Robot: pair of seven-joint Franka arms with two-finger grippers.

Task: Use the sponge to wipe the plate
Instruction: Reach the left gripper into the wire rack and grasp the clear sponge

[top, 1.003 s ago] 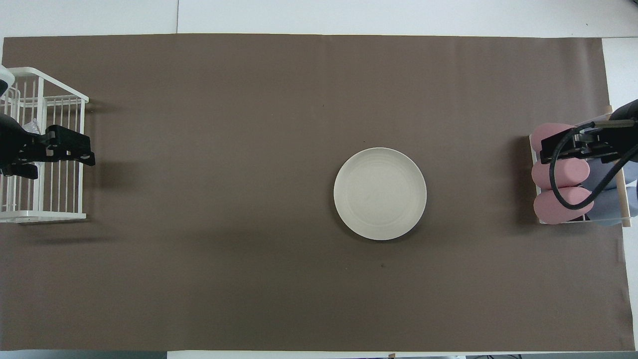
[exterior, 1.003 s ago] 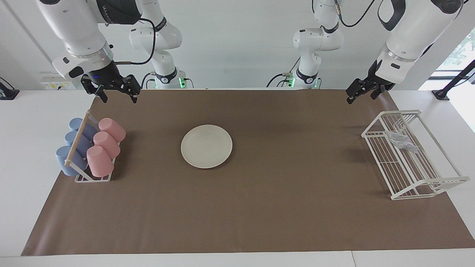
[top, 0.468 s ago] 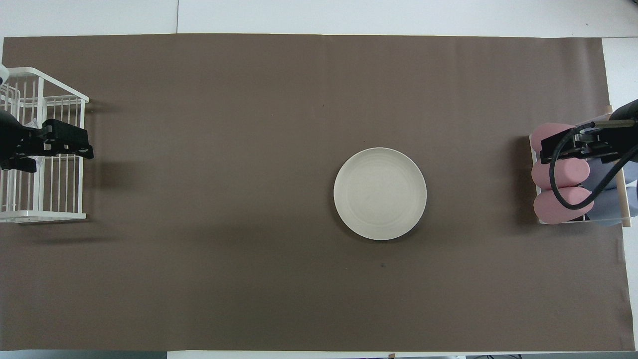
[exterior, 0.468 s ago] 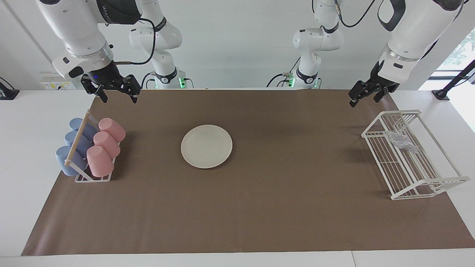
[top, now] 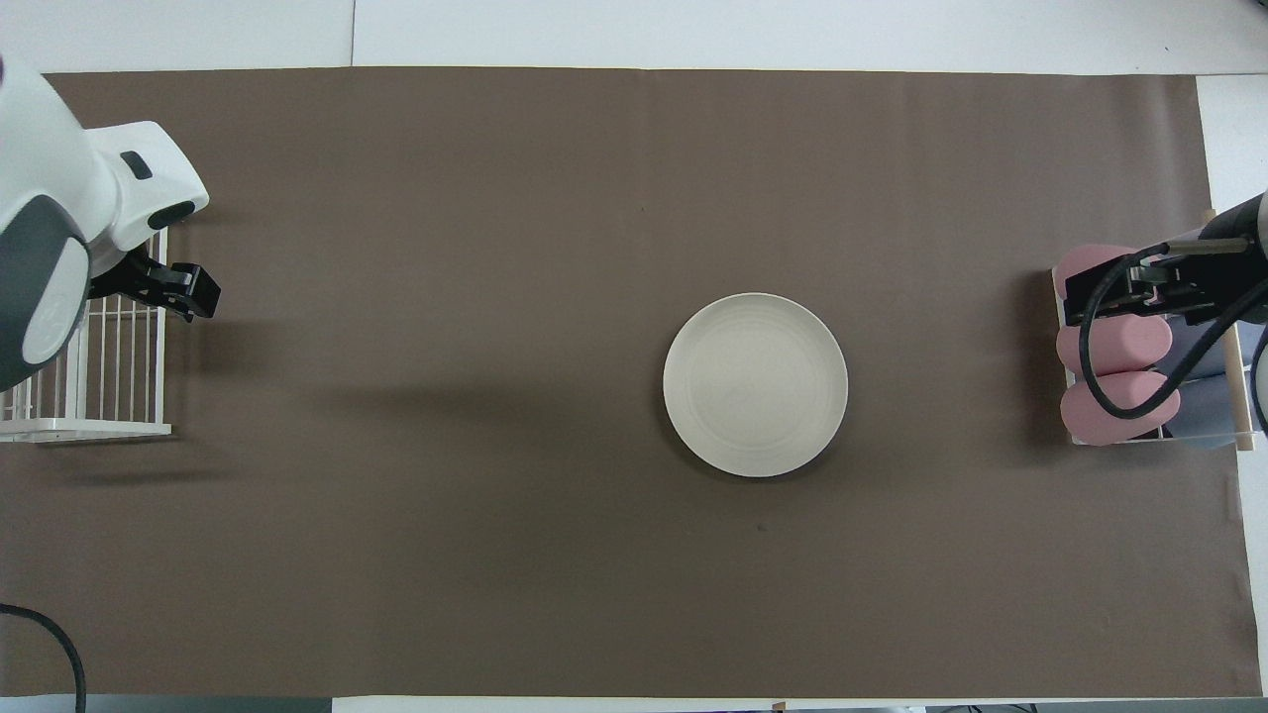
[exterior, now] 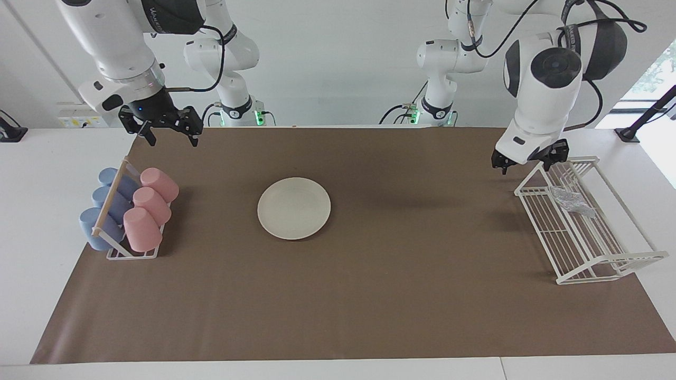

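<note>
Facing and overhead views. The left gripper hung with jaws spread wide and empty above the robot-side end of the white wire rack, at the left arm's end of the bench. Over the preceding second its arm had turned the wrist and lowered the gripper a little above the rack's end. The sponge lay inside the rack, untouched, just past the gripper. The plate rested flat near the middle of the brown mat, well apart from the rack. The right gripper, also wide open and empty, waited above the mat's robot-side edge near the cup rack. The move reads as the approach to picking up the sponge; no wiping had begun.
</note>
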